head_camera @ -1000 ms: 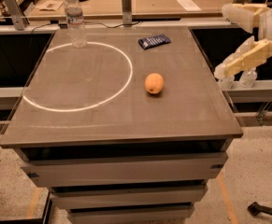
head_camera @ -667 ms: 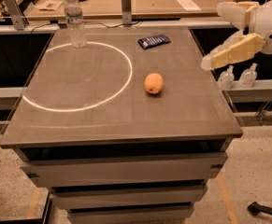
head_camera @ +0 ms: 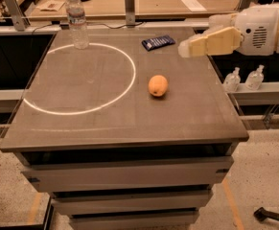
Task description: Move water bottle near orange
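Note:
The water bottle (head_camera: 77,22) stands upright at the table's far left corner, clear with a white cap. The orange (head_camera: 157,86) lies right of the table's middle, well apart from the bottle. My gripper (head_camera: 183,48) comes in from the right, above the table's right side, pointing left. It is above and to the right of the orange and far from the bottle. It holds nothing that I can see.
A dark blue snack packet (head_camera: 158,42) lies near the far edge. A white ring of light (head_camera: 124,87) marks the grey table (head_camera: 129,128). Two small pump bottles (head_camera: 244,79) stand on a shelf to the right. A wooden desk lies behind.
My arm has swung to the left, from beside the table's right edge to over its right side. The bottle, orange and packet have not moved.

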You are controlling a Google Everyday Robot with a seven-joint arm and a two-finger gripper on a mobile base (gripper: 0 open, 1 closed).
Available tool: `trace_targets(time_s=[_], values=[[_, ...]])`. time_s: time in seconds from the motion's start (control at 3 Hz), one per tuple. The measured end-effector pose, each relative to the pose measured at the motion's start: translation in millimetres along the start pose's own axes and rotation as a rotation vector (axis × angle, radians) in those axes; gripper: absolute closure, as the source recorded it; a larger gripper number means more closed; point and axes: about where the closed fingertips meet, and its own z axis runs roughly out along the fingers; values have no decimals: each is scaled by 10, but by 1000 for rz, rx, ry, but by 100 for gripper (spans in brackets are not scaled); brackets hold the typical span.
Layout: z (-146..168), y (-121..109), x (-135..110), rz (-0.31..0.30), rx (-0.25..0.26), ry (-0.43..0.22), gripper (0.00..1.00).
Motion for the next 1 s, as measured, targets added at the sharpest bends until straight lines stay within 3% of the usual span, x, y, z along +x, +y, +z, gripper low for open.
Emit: trace_targets(time_s=[0.33, 1.0], values=[[2, 1, -1, 0, 0, 0, 0], [804, 50, -382, -92, -101, -136, 0]])
